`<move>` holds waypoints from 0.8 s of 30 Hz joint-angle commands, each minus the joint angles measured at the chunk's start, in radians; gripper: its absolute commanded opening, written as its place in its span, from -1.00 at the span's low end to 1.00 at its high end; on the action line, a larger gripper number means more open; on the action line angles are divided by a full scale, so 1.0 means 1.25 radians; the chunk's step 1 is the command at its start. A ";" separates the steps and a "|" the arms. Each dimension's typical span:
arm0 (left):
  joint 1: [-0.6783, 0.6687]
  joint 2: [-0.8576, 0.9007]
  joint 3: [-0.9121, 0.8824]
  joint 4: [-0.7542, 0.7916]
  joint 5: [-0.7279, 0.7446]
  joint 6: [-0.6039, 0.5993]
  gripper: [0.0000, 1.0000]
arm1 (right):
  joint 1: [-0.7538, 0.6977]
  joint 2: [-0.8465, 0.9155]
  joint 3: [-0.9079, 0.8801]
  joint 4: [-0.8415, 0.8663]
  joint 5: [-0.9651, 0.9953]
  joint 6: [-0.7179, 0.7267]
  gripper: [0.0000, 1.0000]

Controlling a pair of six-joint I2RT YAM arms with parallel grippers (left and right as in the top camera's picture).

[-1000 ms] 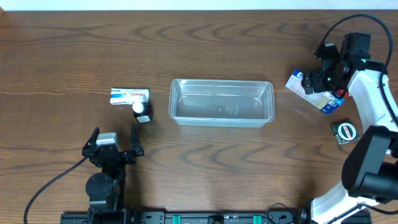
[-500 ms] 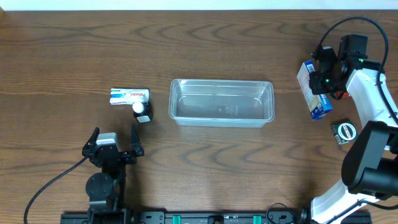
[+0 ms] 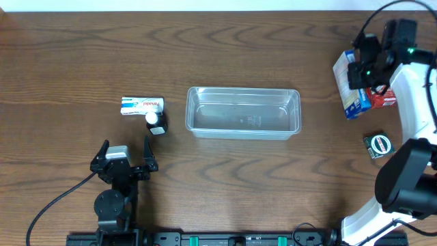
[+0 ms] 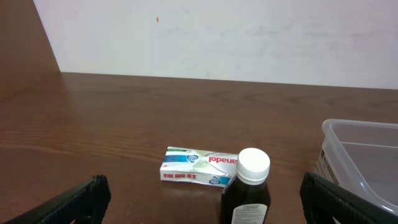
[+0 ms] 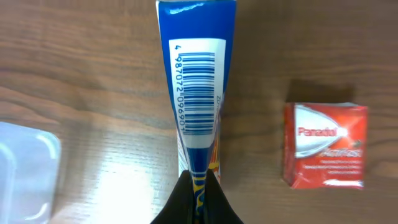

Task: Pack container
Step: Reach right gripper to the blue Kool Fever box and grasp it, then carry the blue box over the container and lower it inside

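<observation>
Lowest in the overhead frame, at lower left, your left claw [image 3: 126, 152] sits parked with its fingers spread wide and nothing between them. It faces the bottle [image 3: 156, 123] and the white box [image 3: 143, 105] just above it in the frame, so it looks ready for those when their turn comes. The two stand just beside each other, left of the container [image 3: 243, 136]; from the left wrist the bottle is upright with its white cap on, in front of the box.

At lower right a small green square box [image 3: 377, 145] lies alone on the table [image 3: 68, 55]; I can't tell what it is.

The container sits at the centre of the frame, long side across, and it is empty. You see bare clear plastic all through it, so packing has not started, by my reading.

At upper right your right claw [image 5: 198, 186] is clamped on the thin edge of the blue box [image 5: 194, 93], which is pinched edge-on, probably to carry it left to the container. A red box [image 5: 324, 145] lies apart to its right.
</observation>
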 commanded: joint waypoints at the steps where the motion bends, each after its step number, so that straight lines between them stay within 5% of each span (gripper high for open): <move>1: -0.003 -0.005 -0.021 -0.021 -0.004 -0.001 0.96 | 0.018 -0.057 0.070 -0.039 -0.030 -0.011 -0.98; 18: -0.003 -0.005 -0.021 -0.021 -0.004 -0.001 0.96 | 0.372 -0.244 0.121 -0.161 -0.137 -0.640 -0.98; 24: -0.003 -0.005 -0.021 -0.021 -0.004 -0.001 0.96 | 0.444 -0.193 0.121 -0.198 -0.138 -0.677 -0.98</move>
